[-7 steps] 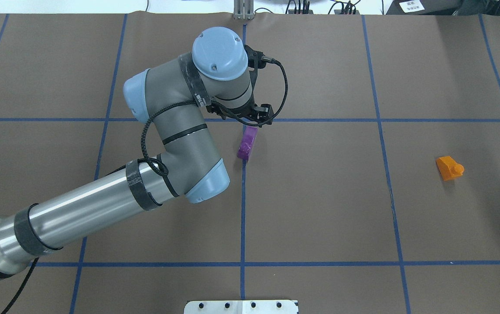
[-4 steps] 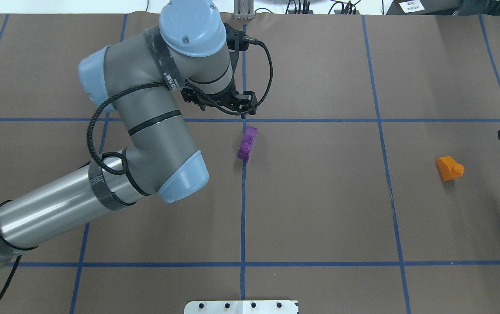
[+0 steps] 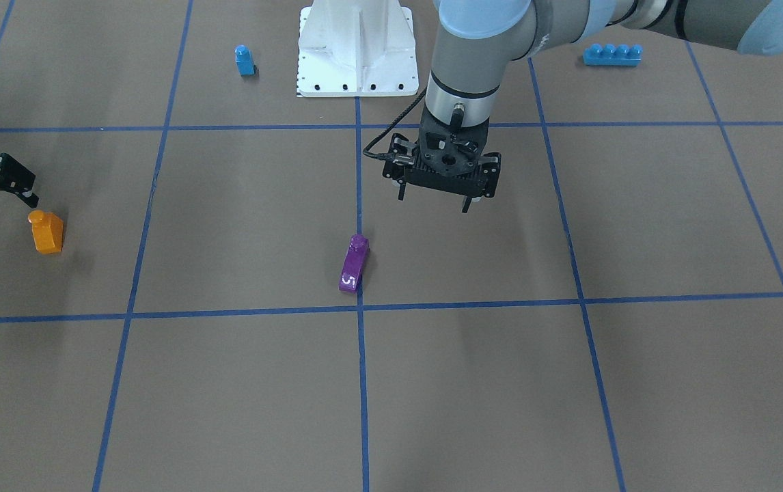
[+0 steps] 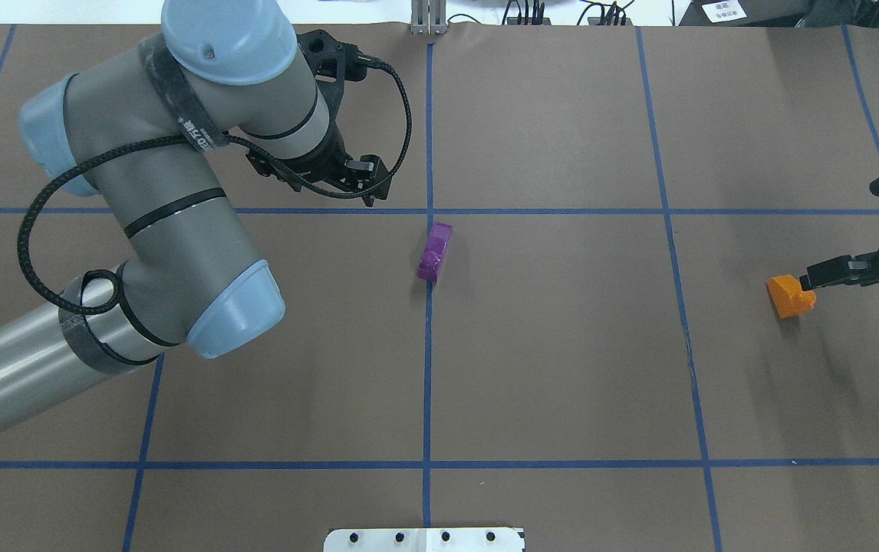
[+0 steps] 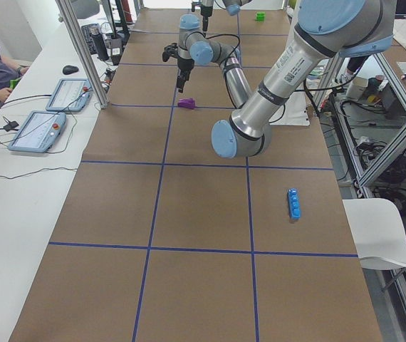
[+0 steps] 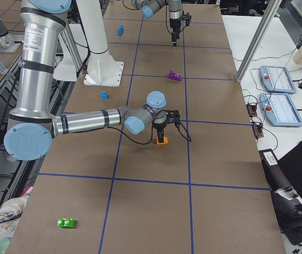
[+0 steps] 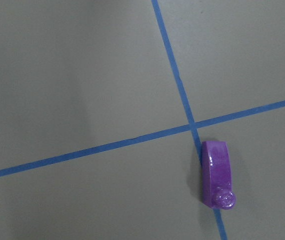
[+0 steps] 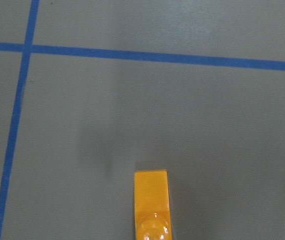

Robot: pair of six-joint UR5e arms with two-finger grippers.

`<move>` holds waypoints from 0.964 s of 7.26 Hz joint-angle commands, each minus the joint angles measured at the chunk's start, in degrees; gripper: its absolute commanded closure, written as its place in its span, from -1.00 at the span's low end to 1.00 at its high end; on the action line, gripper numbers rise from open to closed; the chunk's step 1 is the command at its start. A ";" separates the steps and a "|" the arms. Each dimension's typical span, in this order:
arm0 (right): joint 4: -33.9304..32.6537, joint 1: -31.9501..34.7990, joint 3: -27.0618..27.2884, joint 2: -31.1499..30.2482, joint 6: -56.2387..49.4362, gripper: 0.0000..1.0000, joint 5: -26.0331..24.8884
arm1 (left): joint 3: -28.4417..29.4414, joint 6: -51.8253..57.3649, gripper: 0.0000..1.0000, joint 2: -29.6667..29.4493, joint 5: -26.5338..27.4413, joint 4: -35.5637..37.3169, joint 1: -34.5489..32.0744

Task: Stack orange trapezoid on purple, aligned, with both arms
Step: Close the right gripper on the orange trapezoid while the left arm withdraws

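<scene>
Purple (image 4: 435, 251) lay well apart from orange trapezoid (image 4: 788, 296), so open left tool (image 3: 432, 203) hung near purple & open right tool (image 3: 2, 203) by orange.

Overhead: high behind the robot, facing forward and down over the desk (image 4: 562, 383).
Front: across the desk, facing the robot, steeply down; white base (image 3: 357, 48) at its top edge.
Side views: one from each end, distant, looking along the desk.
Left wrist: close above the purple block (image 7: 215, 170).
Right wrist: close above the orange block (image 8: 152, 195).
Shared: overhead and front both show the two blocks, sides swapped.
</scene>
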 commanded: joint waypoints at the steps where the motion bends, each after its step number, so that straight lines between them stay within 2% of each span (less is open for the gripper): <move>1: -0.14 -3.84 -2.58 1.91 0.19 -1.00 -1.83 | -0.47 0.11 -1.00 1.33 -0.21 -0.05 -0.43; 5: -0.40 -5.00 -7.77 5.69 -0.43 -0.94 -2.45 | -0.12 0.02 -1.00 2.22 -0.12 -0.66 -0.26; 7: -0.49 -5.17 -9.01 5.97 -0.60 -0.75 -2.37 | 0.05 0.02 -1.00 2.31 -0.12 -0.84 0.01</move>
